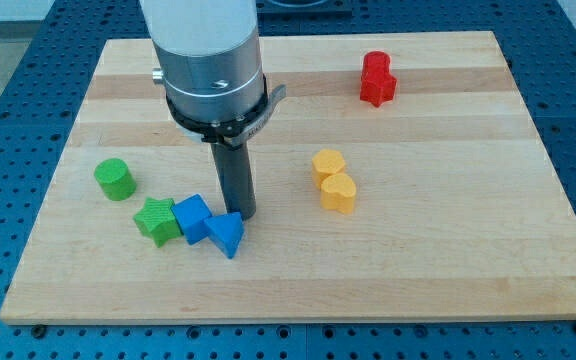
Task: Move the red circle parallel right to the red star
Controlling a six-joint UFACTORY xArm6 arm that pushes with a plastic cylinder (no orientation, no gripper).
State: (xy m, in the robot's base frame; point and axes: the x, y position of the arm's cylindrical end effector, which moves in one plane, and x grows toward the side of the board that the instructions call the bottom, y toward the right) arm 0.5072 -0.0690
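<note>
My tip rested just beside the blue triangle, well apart from two touching red blocks far right; their shapes and facing were unclear. No claw was in view.

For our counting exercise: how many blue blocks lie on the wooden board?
2. A blue cube sits near the view's bottom left beside the green star; a blue triangle touches its right side, just below my tip. The arm might hide others.
</note>
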